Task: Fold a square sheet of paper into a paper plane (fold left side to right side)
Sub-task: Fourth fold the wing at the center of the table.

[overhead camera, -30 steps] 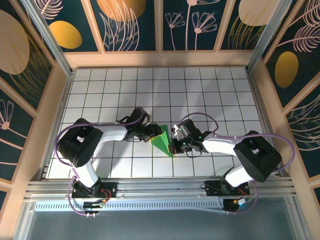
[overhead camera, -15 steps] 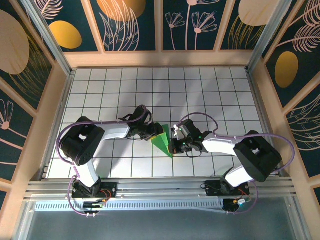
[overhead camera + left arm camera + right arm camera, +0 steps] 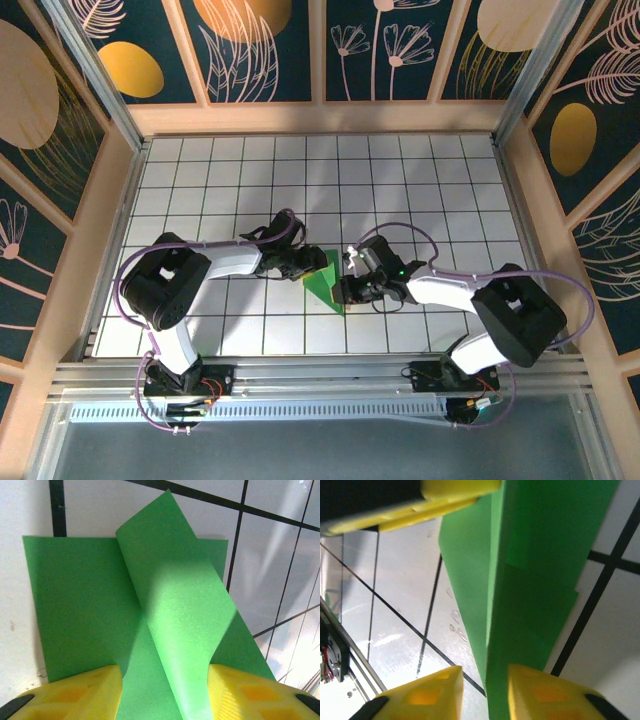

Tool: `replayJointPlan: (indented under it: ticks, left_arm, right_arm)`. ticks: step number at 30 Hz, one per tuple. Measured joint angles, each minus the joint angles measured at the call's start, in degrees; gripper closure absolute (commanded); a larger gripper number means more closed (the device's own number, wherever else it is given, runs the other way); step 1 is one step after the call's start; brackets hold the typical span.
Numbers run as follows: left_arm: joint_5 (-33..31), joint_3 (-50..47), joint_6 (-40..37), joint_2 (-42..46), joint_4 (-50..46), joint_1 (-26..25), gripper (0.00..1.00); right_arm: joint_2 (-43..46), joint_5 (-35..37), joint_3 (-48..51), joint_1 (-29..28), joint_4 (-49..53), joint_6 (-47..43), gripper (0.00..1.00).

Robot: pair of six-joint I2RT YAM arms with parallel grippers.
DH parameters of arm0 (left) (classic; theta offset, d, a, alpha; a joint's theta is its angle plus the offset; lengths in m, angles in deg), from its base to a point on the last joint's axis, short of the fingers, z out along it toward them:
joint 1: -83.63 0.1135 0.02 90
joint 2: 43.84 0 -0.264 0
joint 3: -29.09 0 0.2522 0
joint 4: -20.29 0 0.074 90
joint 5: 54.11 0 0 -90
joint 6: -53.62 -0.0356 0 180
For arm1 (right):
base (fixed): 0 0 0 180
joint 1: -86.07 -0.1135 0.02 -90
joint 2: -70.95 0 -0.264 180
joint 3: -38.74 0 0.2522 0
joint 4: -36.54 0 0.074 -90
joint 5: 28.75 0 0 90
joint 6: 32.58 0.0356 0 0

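Note:
The square sheet of paper (image 3: 326,283) is bright green and lies folded on the white grid tiles; from above it looks like a pointed triangle. In the left wrist view the paper (image 3: 85,605) lies flat, and a loose flap (image 3: 185,610) rises from it and runs between the fingers. My left gripper (image 3: 165,700) (image 3: 302,267) stands open over the sheet's left side. My right gripper (image 3: 485,695) (image 3: 347,289) is at the sheet's right edge. Its jaws are open, and the layered paper edge (image 3: 540,555) lies against the right finger (image 3: 545,692). The left gripper's yellow fingers (image 3: 455,495) show in front of the paper.
The white grid floor (image 3: 400,180) stretches away behind the arms to the wooden walls (image 3: 320,117). An aluminium rail (image 3: 320,375) runs along the near edge by the arm bases. Purple cables loop above both arms.
My right gripper's jaws have parted from the paper edge they were shut on. The left arm shifted slightly right earlier. The paper stays where it was.

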Motion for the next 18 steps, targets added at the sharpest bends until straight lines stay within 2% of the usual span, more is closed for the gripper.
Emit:
replayJointPlan:
  ticks: [6, 12, 18]
  left_arm:
    - [-0.02, 0.15, -0.15, -0.04, -0.24, 0.0, 0.5]
    - [-0.02, 0.15, -0.17, -0.04, -0.24, 0.0, 0.51]
    - [-0.07, 0.15, -0.17, -0.04, -0.26, -0.04, 0.5]
  right_arm:
    - [3.04, -1.57, -0.26, 3.02, -0.22, 0.17, 0.57]
    - [3.96, -5.14, -0.24, 7.54, -3.34, 1.22, 0.57]
    - [-0.48, -7.52, -0.26, 8.07, -6.99, 2.32, 0.62]
